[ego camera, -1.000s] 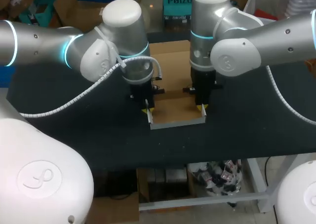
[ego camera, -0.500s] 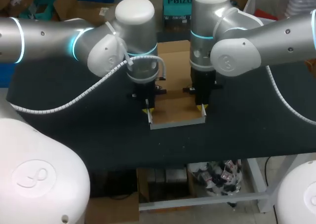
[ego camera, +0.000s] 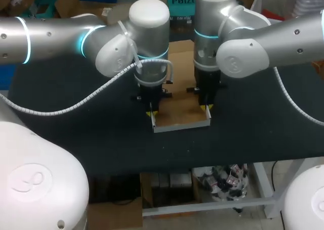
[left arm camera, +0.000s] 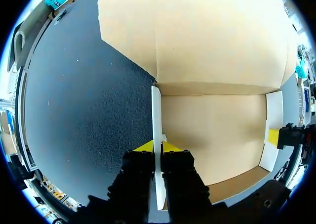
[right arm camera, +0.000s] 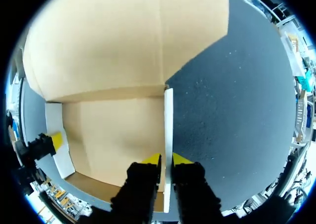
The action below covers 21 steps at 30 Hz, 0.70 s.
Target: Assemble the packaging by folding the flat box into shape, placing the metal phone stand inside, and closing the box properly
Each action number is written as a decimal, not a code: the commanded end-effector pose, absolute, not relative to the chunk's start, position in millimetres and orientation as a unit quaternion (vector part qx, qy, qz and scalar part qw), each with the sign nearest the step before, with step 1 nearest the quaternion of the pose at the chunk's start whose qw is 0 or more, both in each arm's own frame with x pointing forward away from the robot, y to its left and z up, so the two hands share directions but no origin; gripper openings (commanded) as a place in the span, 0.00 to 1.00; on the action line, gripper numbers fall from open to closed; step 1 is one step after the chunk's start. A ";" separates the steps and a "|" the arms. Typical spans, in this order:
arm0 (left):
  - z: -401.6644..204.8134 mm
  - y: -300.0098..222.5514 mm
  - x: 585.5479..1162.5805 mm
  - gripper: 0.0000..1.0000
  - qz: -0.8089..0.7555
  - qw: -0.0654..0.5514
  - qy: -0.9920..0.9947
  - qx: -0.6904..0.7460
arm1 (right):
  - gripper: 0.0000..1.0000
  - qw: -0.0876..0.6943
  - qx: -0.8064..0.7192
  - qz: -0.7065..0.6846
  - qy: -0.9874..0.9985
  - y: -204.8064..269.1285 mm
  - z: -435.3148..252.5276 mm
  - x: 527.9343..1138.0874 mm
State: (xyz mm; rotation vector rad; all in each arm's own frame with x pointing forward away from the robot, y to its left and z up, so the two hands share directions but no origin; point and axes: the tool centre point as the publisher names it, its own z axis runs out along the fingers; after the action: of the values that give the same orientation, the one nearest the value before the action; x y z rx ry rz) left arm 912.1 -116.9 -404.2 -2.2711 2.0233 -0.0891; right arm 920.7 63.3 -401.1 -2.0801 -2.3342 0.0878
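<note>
The black table (ego camera: 76, 133) carries a half-folded cardboard box (ego camera: 179, 111) near its middle. Nearest the table's front edge stands the box's low front wall (ego camera: 179, 128), upright and running across between the two side walls.

At the front wall's left end, the left side wall (left arm camera: 156, 110) stands on edge. The left gripper (ego camera: 151, 110) comes down on it from above. In the left wrist view this gripper (left arm camera: 156, 146) has its fingers drawn narrow, one yellow tip on each face of the wall, so the thin cardboard is pinched between them.

At the other end, the right side wall (right arm camera: 168, 120) is also upright. The right gripper (ego camera: 208, 108) is starting to let go of it. In its own view, the right gripper (right arm camera: 166, 158) has its fingers close together and opening on both sides of the wall.

Between the walls lies the brown floor (left arm camera: 212, 130) of the box, flat on the table. Each wrist view shows the other arm's yellow tip at the opposite wall.

Beyond the floor, past a crease, the wide back panel (left arm camera: 217, 31) lies flat on the table and stretches away from both grippers. In the head view the back panel (ego camera: 179, 52) shows between the two arms.
</note>
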 end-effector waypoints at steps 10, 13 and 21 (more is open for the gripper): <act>-410.5 -115.6 913.3 0.00 0.016 0.108 0.656 -0.747 | 1.00 0.005 -0.639 -0.037 -0.769 51.2 -375.2 904.9; -409.8 -114.6 912.7 0.00 0.011 0.107 0.656 -0.747 | 1.00 -0.003 -0.622 -0.053 -0.781 46.7 -368.8 902.9; -406.3 -113.6 910.9 0.00 -0.001 0.102 0.661 -0.744 | 1.00 -0.024 -0.481 -0.112 -0.869 29.0 -347.0 893.5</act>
State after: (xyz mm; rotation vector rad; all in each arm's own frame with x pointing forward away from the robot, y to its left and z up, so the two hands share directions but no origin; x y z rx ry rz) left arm 911.6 -114.6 -402.3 -2.2176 1.9786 -0.0508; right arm 904.4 45.2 -357.6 -1.7053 -2.6486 -0.1804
